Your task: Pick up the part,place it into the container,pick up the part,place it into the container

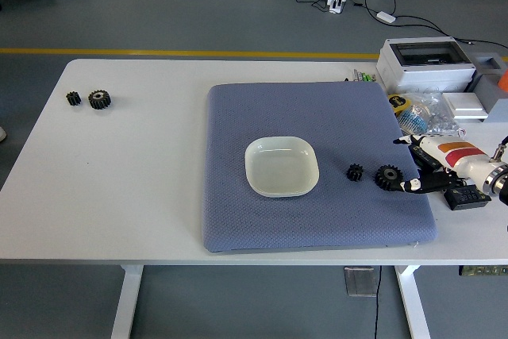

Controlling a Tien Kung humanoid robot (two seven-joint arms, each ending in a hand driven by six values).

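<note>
Dish (282, 167) empty on mat (238, 220); nothing placed yet. Two gears on mat right of dish: small (355, 171), large (387, 175). Right robot hand (419, 166) beside large gear, fingers spread, grasping nothing. Both picks remain.

Colours on the white surface (119, 196)
A blue-grey textured mat (317, 220) carries a pale cream dish (282, 166) and two black gears (355, 171) (387, 175); the right hand (429, 166) is black and white.
</note>
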